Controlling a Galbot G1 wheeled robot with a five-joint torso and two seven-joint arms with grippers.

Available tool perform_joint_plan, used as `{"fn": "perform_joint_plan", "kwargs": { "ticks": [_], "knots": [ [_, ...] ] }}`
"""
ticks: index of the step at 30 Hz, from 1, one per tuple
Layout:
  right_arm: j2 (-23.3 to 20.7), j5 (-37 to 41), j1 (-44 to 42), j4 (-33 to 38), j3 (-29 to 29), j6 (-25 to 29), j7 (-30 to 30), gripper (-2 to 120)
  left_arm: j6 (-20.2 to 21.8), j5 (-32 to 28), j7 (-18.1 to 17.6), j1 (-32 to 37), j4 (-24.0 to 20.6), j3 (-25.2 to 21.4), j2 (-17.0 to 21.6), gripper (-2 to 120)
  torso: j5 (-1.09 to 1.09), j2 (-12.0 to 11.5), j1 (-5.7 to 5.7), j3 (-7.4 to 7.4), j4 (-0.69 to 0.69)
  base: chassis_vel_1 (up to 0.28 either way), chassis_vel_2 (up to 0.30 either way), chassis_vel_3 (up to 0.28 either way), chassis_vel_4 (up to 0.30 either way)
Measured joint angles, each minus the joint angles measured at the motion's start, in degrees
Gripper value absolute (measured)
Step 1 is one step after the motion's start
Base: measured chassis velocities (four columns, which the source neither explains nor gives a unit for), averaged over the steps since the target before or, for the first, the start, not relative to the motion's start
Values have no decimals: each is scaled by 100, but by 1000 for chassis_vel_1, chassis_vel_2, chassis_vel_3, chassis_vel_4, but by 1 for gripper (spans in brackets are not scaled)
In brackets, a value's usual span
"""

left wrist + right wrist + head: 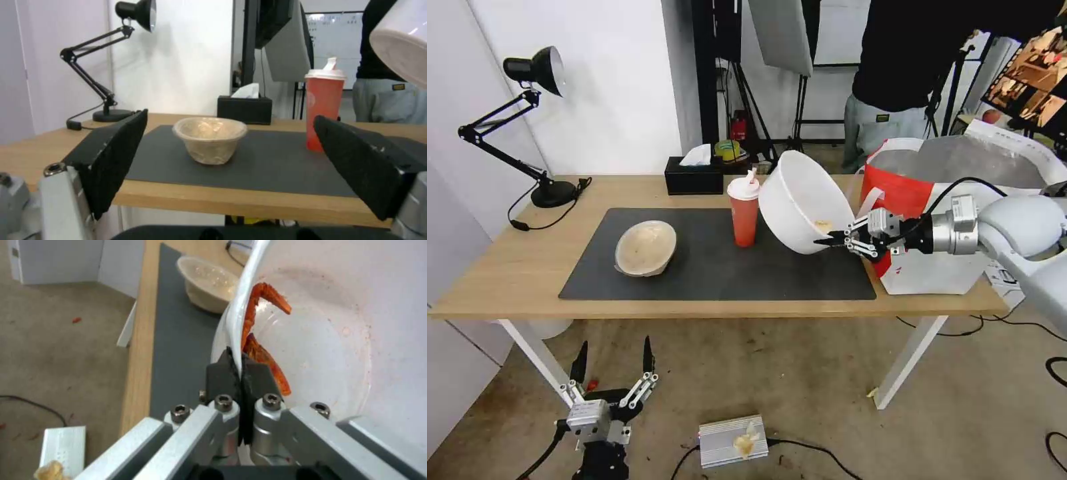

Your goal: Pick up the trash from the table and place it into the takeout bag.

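head view: right gripper point(835, 243) clamped on rim of white plastic bowl point(800, 200), bowl lifted and tilted on edge, mouth facing the gripper side, a small pale scrap visible inside near the fingertips; rest of inside hard to make out.
bag: takeout bag point(934, 267) just behind and beyond the right gripper, at table's right end; top open, silver lining shows; contents can't tell, far corner cut off by frame edge.
red cup point(744, 210): upright on mat point(714, 267), just past the bowl's far side from the fingers; touching or not, can't tell.
pulp bowl point(646, 248): on mat, well apart from right fingers, upright; looks empty.
table point(514, 280): bare wood strip all round mat; front mat area open.
left gripper point(612, 367): low, below table's front edge over the floor, fingers spread wide, nothing between.
left wrist view: left fingers point(118, 153) apart; pulp bowl point(210, 139) seen between them, farther off on mat, upright, inside hidden by the low angle. Red cup point(325, 106) beside the other finger's line; its base partly hidden by that finger. White bowl's underside point(400, 50) cut off at the corner.
right wrist view: right fingertips point(222, 373) pinched together on white bowl's rim point(249, 300), one in, one out. Inside: red food scraps point(262, 353) lying against the wall right by the inner finger, reddish smears on wall. Pulp bowl point(209, 283) beyond the fingers on mat, partly hidden by the rim.
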Motion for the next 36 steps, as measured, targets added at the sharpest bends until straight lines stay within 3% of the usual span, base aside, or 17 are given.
{"fn": "perform_joint_plan", "kwargs": {
  "ticks": [18, 36],
  "knots": [
    [-141, 540, 929, -224, -241, -113, 395, 0, -9, -19, -3, -30, 32, -50, 9, 100, -1, 0, 0, 0, 0, 0, 0, 0, 0],
    [-19, 662, 2104, -1341, -639, -81, 374, 0, 7, -55, -123, -83, 41, -102, 68, 100, 0, 0, 0, 0, 0, 0, 0, 0, 0]
  ]
}}
